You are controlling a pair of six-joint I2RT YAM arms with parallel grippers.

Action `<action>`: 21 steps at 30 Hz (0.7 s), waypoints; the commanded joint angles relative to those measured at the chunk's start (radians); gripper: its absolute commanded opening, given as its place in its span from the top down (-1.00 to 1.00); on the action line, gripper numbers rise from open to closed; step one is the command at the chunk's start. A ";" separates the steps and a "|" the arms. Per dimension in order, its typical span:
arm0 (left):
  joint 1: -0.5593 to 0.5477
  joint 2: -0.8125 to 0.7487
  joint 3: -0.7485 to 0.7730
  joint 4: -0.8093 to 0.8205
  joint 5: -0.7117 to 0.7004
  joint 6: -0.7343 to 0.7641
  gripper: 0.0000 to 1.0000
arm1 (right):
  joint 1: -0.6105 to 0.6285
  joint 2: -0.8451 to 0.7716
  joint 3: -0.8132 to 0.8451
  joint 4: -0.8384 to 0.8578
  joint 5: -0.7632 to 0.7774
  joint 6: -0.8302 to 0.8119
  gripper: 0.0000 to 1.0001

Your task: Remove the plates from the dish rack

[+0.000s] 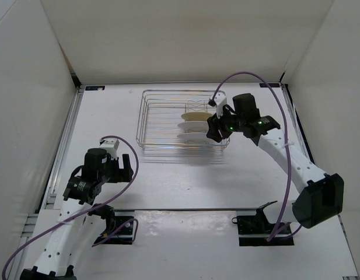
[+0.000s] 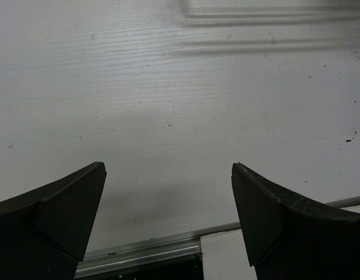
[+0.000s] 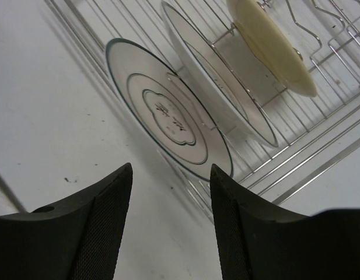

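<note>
The silver wire dish rack [image 1: 162, 119] stands at the table's back middle. Three plates stand on edge in its right part: a tan plate [image 1: 195, 118], a white plate [image 1: 190, 126] and a second white plate [image 1: 194, 138] nearest the front. My right gripper [image 1: 216, 129] is open and empty, hovering at the rack's right end just beside the plates. In the right wrist view the gripper [image 3: 171, 172] is open before the ringed white plate [image 3: 168, 111], with the second white plate [image 3: 215, 81] and the tan plate [image 3: 270, 44] behind it. My left gripper [image 1: 128, 166] is open and empty over bare table.
White walls close in the table on the left, back and right. The rack's wire bars [image 3: 320, 146] run under and beside the plates. A metal rail [image 2: 156, 248] at the table's edge shows below the left gripper [image 2: 168, 169].
</note>
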 commanded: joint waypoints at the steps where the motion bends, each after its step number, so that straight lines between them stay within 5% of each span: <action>1: -0.003 -0.011 0.022 0.004 0.015 0.009 -1.00 | 0.023 0.005 0.039 0.090 0.108 -0.099 -0.19; 21: -0.003 0.017 0.023 0.009 0.015 0.012 -1.00 | 0.100 0.151 0.059 0.109 0.120 -0.159 -0.16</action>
